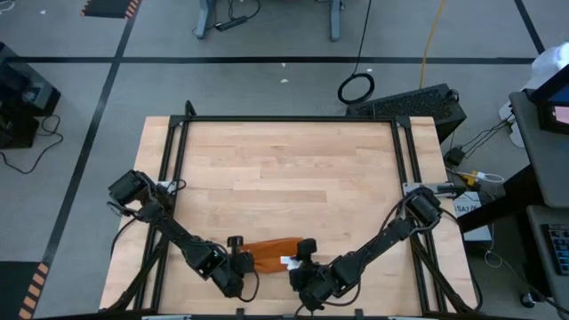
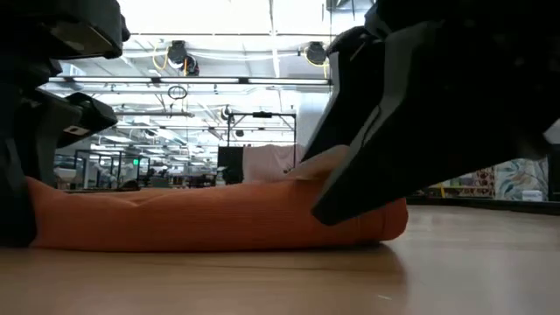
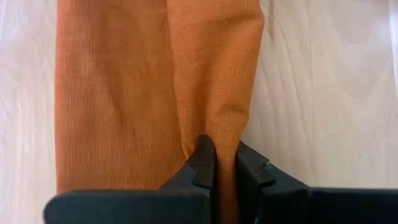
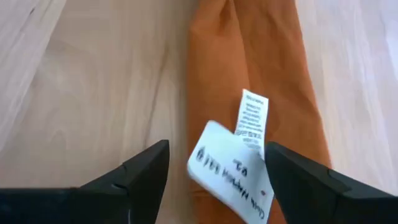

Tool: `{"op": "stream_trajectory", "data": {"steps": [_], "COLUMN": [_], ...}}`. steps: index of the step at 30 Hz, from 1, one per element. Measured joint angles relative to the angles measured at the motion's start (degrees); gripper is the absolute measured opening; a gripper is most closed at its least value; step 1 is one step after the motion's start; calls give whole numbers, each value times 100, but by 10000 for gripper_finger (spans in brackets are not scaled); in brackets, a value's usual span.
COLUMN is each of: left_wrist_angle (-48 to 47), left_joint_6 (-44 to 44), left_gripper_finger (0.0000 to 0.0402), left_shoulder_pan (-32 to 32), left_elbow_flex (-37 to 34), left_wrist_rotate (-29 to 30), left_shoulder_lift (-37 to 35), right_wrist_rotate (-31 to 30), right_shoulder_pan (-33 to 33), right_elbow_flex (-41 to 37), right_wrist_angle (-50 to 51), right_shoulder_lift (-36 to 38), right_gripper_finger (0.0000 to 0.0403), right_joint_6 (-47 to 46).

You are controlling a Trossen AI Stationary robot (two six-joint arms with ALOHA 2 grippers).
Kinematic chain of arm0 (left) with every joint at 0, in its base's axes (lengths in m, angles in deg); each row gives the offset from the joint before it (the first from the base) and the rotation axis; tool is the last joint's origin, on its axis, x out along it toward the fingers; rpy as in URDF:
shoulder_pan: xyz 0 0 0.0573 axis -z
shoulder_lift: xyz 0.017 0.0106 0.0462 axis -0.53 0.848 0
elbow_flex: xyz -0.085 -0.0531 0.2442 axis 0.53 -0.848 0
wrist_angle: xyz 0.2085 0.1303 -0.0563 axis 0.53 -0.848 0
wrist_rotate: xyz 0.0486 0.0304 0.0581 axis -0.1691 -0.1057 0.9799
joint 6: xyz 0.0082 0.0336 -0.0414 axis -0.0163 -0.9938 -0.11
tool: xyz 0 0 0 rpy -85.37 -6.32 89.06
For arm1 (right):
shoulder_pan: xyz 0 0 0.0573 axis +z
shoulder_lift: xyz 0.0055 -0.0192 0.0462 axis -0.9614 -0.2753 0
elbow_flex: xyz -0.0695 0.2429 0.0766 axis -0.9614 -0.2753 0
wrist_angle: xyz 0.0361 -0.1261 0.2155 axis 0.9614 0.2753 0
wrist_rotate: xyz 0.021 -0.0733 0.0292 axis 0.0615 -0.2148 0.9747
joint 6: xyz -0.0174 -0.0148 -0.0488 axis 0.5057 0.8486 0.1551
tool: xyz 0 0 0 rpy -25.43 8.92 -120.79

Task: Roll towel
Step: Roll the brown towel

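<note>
The burnt-orange towel (image 1: 267, 251) lies on the wooden table near its front edge as a narrow, folded strip running left to right; it also shows in the low view (image 2: 210, 219). Its white tag (image 4: 239, 155) sits at its right end. My left gripper (image 1: 236, 260) is at the strip's left end, shut on the cloth (image 3: 224, 168). My right gripper (image 1: 304, 260) is open at the right end. Its two fingers stand on either side of the tagged end (image 4: 217, 171); whether they touch the cloth, I cannot tell. My left gripper pinches a raised fold of the towel's left end (image 3: 225, 146) between its two fingers (image 3: 204, 163). The fingers come from the table's left and lie along the strip. The rest of the towel lies slack on the table.
Bare wooden table top (image 1: 284, 178) stretches behind the towel to the far edge. A black frame rail (image 1: 293, 118) borders the table's far and side edges. The table's near edge is close behind both grippers.
</note>
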Motion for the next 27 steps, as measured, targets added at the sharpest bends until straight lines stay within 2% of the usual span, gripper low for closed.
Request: {"op": "stream_trajectory", "data": {"steps": [3,6,10,18,21,24,27], "left_wrist_angle": [2,11,26,33,-22,-26,-21], "left_joint_6": [-102,-118,-116,-131,-134,-286,-336], "left_gripper_finger": [29,29,29,29,36,67,120], "left_shoulder_pan": [-41,-103,-154,-162,-101,53,239], "left_elbow_flex": [0,0,0,0,-8,-11,-11], "left_wrist_rotate": [-8,-17,-17,42,515,878,1203], "left_shoulder_lift": [0,0,4,8,26,33,33], "right_wrist_rotate": [15,470,620,1581,1976,2350,2860], "right_shoulder_pan": [-32,-151,-345,-642,-767,-941,-1165], "right_elbow_flex": [0,0,0,2,2,7,17], "right_wrist_angle": [-13,-2,71,220,223,225,254], "right_shoulder_lift": [0,0,0,0,8,18,27], "right_gripper_finger": [254,253,239,133,95,62,35], "right_joint_6": [130,46,-262,-793,-943,-1197,-1449]}}
